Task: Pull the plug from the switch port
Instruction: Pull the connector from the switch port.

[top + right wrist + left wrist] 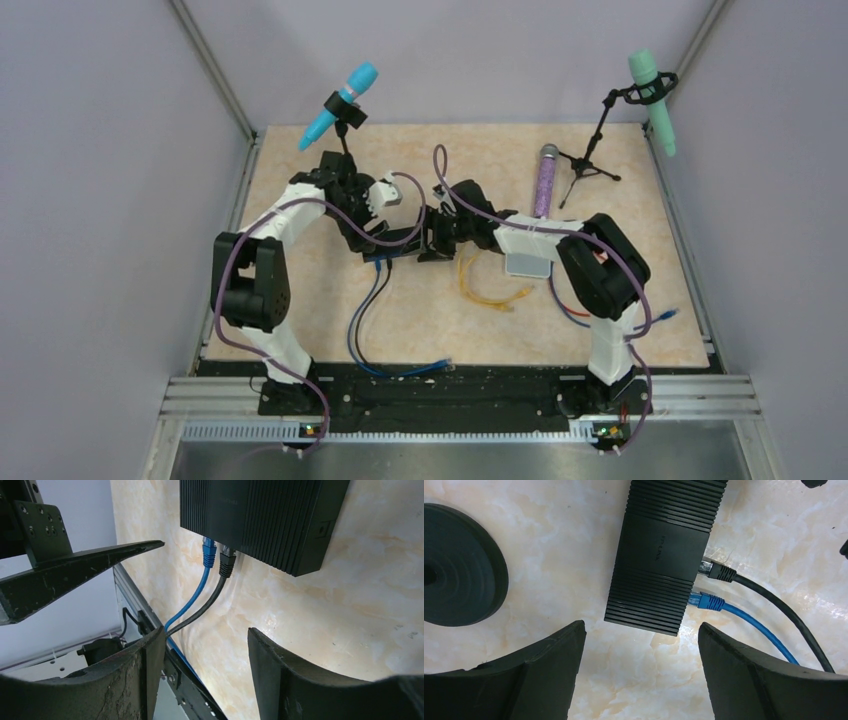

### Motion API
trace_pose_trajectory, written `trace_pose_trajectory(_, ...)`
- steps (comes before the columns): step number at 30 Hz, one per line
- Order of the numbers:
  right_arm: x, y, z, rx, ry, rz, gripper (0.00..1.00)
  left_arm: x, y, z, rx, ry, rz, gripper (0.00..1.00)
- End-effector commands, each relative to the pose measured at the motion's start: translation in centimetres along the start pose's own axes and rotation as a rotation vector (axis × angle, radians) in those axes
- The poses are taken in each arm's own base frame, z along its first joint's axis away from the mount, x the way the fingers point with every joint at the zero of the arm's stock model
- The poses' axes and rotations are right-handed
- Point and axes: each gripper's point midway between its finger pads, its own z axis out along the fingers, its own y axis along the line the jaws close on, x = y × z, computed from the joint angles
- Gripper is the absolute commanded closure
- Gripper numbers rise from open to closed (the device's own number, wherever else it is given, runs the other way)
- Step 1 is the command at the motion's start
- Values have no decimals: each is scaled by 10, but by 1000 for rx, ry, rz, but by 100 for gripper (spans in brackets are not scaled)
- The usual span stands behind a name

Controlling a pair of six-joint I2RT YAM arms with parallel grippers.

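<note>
1. Switch (pixel 659 555): a flat black ribbed box lying flat on the marbled table (pixel 574 540). It sits mid-table, between my two grippers.
2. Blue plug (pixel 705 601): seated in a socket on the switch's long edge. Its blue cable (pixel 759 630) trails off over the table towards my bases.
3. Black plug (pixel 719 572): seated in the socket just beside the blue one. Its black cable (pixel 784 610) runs alongside the blue cable.
4. Left gripper (pixel 641 645): my jaws are spread wide and hold nothing. It hangs over the table just off one short end of the switch, touching neither the switch nor a plug.
5. Right gripper (pixel 205 645): my jaws are apart with nothing between them. It is poised near the socket edge, and both cables pass behind one finger (pixel 140 670).
6. Black round disc (pixel 459 565): lies on the table, apart from the switch, on the side away from the plugs.
7. Yellow cable (pixel 490 290): lies loose on the table, on the near side of my right gripper.
8. Grey pad (pixel 527 265): partly hidden under my right arm.
9. Purple microphone (pixel 546 180): lies flat near the far edge.
10. Blue microphone (pixel 340 105): on a stand, far left.
11. Green microphone (pixel 652 95): on a tripod, far right.
</note>
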Motion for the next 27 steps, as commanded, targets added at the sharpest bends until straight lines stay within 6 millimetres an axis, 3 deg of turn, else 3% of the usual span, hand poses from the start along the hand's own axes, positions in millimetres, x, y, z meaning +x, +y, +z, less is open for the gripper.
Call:
trace_pose_trajectory(1,3,5,7,-49,11,0,40,4,2,9,28,-41,12,13)
trace_pose_trajectory(7,8,4,10,-66,26,17,40,21,2,21,39,-30,-16,14)
trace_pose_trajectory(21,12,3,19,-102,61,46,40,17,8,34,-12,-104,3,14)
trace_pose_trajectory(27,12,2,21,-106,66,50,40,19,4,37,35,-80,-23,21)
